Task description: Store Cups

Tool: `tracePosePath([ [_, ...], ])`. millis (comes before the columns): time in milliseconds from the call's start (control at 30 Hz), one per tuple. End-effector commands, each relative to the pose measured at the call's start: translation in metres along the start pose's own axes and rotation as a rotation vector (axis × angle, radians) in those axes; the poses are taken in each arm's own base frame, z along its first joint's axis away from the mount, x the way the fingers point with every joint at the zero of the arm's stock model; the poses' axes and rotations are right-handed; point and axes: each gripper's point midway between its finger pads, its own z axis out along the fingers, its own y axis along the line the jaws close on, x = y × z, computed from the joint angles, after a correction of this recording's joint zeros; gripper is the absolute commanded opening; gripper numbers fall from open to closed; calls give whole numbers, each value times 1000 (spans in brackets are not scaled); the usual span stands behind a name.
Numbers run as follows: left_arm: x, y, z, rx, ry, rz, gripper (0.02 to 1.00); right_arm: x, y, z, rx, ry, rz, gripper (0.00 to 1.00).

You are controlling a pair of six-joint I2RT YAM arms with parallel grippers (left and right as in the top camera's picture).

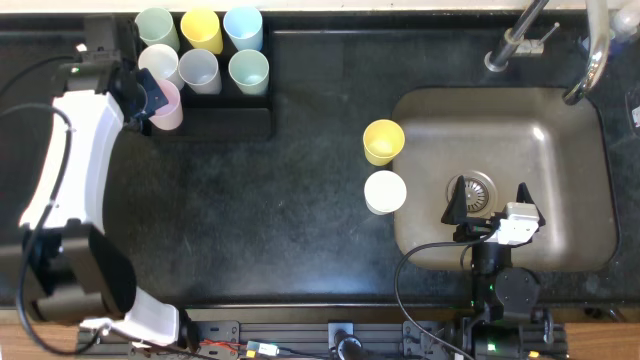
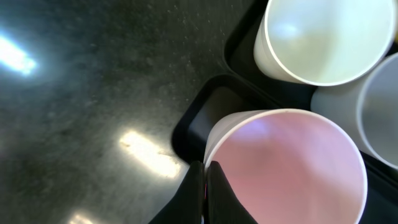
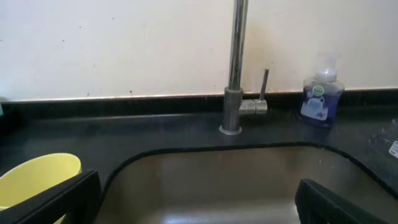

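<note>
A pink cup [image 1: 168,108] [image 2: 286,168] stands at the front left corner of the black tray [image 1: 230,122] [image 2: 202,109]. My left gripper [image 1: 150,100] [image 2: 205,167] is shut on its rim, one finger inside and one outside. Several more cups fill the tray: green [image 1: 155,25], yellow [image 1: 200,28], light blue [image 1: 243,25], white [image 1: 158,58] [image 2: 323,37], grey [image 1: 198,68] [image 2: 380,112] and teal [image 1: 248,70]. A loose yellow cup [image 1: 383,140] [image 3: 37,180] and a white cup [image 1: 385,192] stand on the counter beside the sink. My right gripper [image 1: 488,200] [image 3: 198,186] hangs open over the sink basin.
The steel sink [image 1: 560,120] [image 3: 236,180] takes up the right side, with a faucet [image 1: 515,40] [image 3: 236,62] behind it and a soap bottle [image 3: 322,99] by the wall. Dark counter [image 1: 280,210] lies between the tray and the sink.
</note>
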Motion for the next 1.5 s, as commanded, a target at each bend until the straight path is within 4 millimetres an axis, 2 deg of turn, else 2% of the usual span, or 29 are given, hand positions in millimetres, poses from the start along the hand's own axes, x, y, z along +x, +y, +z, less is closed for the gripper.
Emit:
tracePosePath([
  [33, -2, -7, 10, 17, 1, 21, 34, 4, -1, 0, 2, 2, 7, 993],
  [333, -8, -3, 13, -10, -23, 17, 36, 4, -1, 0, 2, 2, 7, 998],
  [800, -5, 5, 37, -54, 8, -45, 36, 4, -1, 0, 2, 2, 7, 998],
  [967, -6, 7, 38, -51, 10, -55, 49, 4, -1, 0, 2, 2, 7, 993],
  [1400, -7, 6, 43, -49, 9, -56, 259, 4, -1, 0, 2, 2, 7, 993],
  [1500, -7, 6, 43, -49, 10, -56, 354, 4, -1, 0, 2, 2, 7, 993],
])
